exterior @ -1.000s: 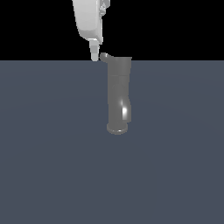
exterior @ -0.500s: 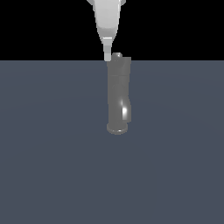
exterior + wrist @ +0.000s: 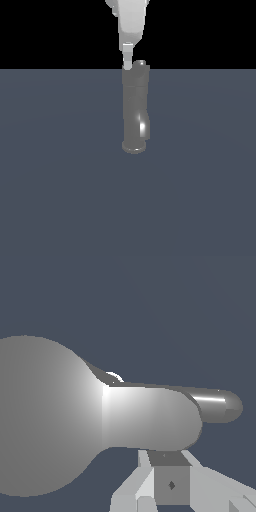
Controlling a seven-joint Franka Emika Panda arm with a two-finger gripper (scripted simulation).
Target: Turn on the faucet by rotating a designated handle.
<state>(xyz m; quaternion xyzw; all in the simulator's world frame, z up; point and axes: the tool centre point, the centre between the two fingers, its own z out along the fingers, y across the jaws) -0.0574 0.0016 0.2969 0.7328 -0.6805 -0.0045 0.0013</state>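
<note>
The faucet [image 3: 135, 110] is a glossy grey tube with a flared ring at its near end and a wider cap at its far end. In the exterior view the handle [image 3: 141, 63] shows only as a small grey nub on top of the cap. My gripper [image 3: 128, 60] hangs over the cap's edge on the exterior view's left, with its white tip touching or almost touching the cap beside the nub. In the wrist view the faucet's cap fills the left of the frame as a large rounded bulb. A broad rounded lever, the handle, juts right from it, over a thin darker rod [image 3: 222, 406], seemingly the spout. My gripper [image 3: 170, 483] shows fingers together, holding nothing.
A flat dark blue-grey floor [image 3: 60, 190] spreads around the faucet, with a black background above it. The white arm [image 3: 131, 20] comes down from above the cap.
My gripper has moved toward the exterior view's right, from beside the cap to over it. The handle, which stuck out to the left, has swung round to a nub on top.
</note>
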